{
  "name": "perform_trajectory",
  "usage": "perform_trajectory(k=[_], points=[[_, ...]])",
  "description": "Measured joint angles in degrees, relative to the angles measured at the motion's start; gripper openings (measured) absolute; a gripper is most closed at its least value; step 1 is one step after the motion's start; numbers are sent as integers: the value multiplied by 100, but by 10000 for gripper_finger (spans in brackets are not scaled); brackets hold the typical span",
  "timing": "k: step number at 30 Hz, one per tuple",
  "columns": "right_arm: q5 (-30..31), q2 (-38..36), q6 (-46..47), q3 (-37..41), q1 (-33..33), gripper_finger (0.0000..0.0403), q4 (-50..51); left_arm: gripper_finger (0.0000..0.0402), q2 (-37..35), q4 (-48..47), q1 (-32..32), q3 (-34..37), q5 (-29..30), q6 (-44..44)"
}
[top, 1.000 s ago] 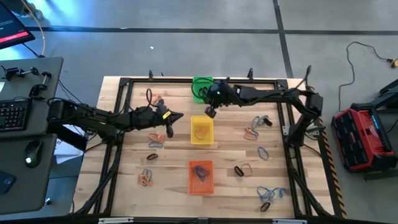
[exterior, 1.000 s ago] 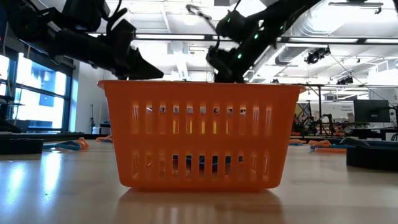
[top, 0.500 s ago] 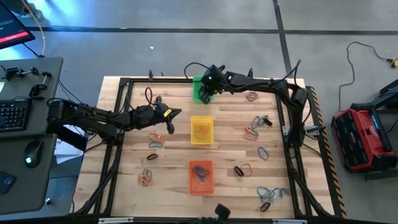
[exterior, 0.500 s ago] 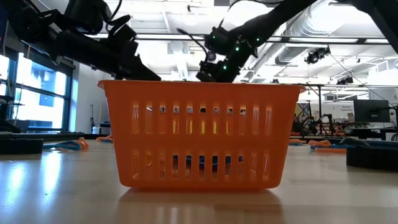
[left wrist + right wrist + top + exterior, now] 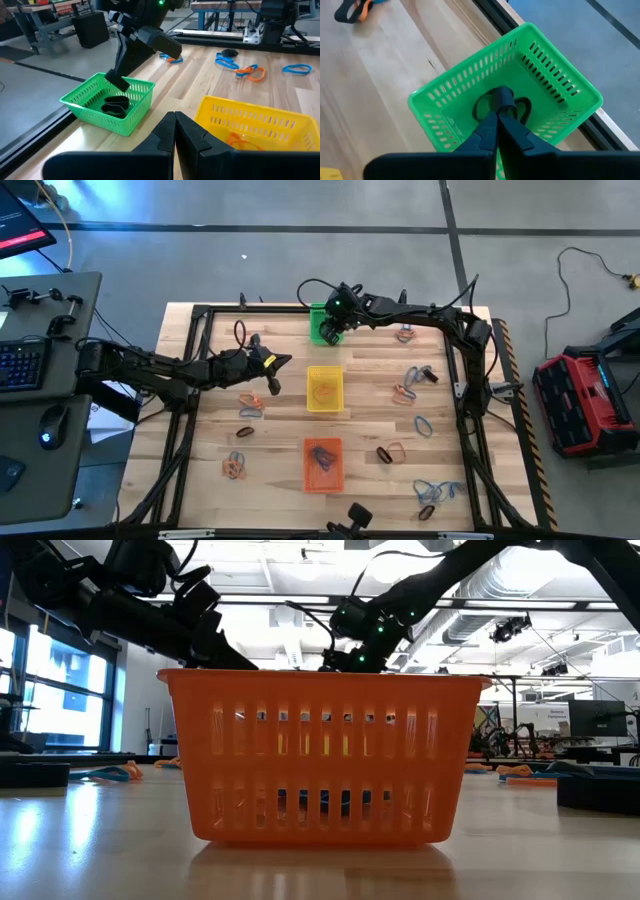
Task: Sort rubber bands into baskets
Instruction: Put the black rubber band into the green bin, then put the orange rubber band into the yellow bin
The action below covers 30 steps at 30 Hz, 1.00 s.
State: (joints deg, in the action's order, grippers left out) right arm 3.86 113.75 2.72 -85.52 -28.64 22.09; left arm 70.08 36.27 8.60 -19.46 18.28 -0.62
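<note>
Since a second ago the right gripper (image 5: pixel 497 112) has swung from above the yellow basket (image 5: pixel 324 389) to the green basket (image 5: pixel 530 65), fingers pinched narrow on a black rubber band (image 5: pixel 492 102); release seems next. Left gripper (image 5: pixel 174 122) hovers pinched together, empty; loose bands (image 5: pixel 436 492) lie well apart.

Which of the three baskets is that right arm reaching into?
The green basket at the table's far edge; the right gripper dips inside it, unlike the yellow and orange baskets.

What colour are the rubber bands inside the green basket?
Black. The rubber bands in the green basket show best in the left wrist view.
</note>
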Motion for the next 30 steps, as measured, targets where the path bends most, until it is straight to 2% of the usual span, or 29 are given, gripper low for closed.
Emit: perform_trajectory(k=[11,19,25,30], points=[[0,-5,-12,4,0,42,67,0,0,-7,0,0,-7,-2],[-182,163,-276,4,-85,4,34,0,0,-7,0,0,-15,-2],[-385,249,-272,11,-226,3,26,0,0,-16,-2,-2,-15,-2],[-393,-84,-424,11,-174,0,480,0,0,-39,-2,-2,-15,-3]])
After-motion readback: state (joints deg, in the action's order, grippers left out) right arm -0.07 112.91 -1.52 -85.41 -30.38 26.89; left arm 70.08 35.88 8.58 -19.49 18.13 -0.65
